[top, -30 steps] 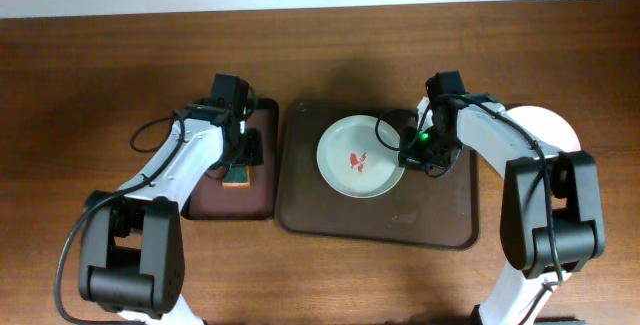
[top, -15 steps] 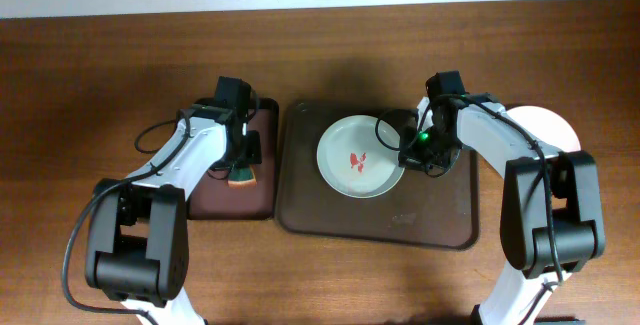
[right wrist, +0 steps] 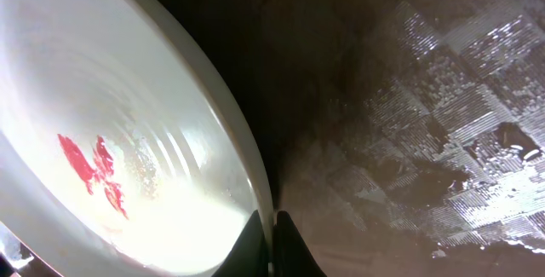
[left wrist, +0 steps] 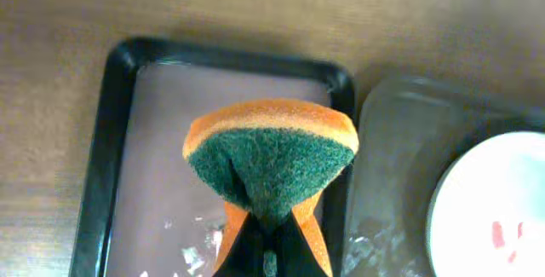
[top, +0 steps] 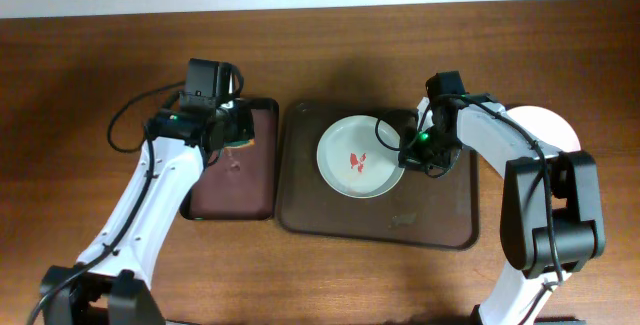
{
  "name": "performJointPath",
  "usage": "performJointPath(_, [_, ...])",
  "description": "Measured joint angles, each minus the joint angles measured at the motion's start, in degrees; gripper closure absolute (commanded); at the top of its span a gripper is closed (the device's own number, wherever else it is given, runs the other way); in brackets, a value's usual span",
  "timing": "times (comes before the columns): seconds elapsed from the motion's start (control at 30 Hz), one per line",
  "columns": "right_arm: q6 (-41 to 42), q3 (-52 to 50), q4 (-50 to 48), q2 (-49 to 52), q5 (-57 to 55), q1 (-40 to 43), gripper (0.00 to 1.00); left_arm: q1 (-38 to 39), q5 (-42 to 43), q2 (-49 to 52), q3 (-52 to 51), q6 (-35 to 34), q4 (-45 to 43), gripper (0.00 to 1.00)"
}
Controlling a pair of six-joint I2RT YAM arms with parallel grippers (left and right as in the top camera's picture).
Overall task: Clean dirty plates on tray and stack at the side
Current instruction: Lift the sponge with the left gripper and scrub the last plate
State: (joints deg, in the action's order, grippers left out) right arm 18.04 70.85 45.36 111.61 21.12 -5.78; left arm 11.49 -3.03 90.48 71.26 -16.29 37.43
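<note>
A white plate [top: 350, 170] with a red smear [right wrist: 89, 170] at its centre lies on the large dark brown tray [top: 430, 215]. My right gripper [top: 403, 151] is shut on the plate's right rim; in the right wrist view its fingers [right wrist: 255, 247] pinch the rim edge [right wrist: 247, 183]. My left gripper [top: 236, 133] hangs above the small tray [top: 215, 190], shut on a green and orange sponge [left wrist: 271, 145] that bulges out beyond the fingertips. Another white plate [top: 550, 125] lies on the table to the right of the large tray, partly hidden by the right arm.
The small black tray [left wrist: 128, 141] with a reddish-brown inside sits left of the large tray [left wrist: 400, 183], with wet specks on its floor. The large tray's bare surface [right wrist: 409, 98] is wet and glistening. Bare wooden table surrounds both trays.
The left gripper closed on the sponge and lifted it off the small tray, moving toward the tray's far end. The right gripper and plate have not moved.
</note>
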Motion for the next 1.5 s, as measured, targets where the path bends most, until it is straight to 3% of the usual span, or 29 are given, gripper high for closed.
performJointPath(0.3, [0.1,0.0,0.1,0.0,0.0,0.0,0.96,0.0,0.0,-7.1,0.0,-0.4,-3.5,1.0])
performJointPath(1.2, [0.0,0.0,0.1,0.0,0.0,0.0,0.96,0.0,0.0,-7.3,0.0,-1.5,-3.9,1.0])
performJointPath(1.5, [0.0,0.0,0.5,0.0,0.0,-1.1,0.96,0.0,0.0,9.3,0.3,-1.5,5.7,1.0])
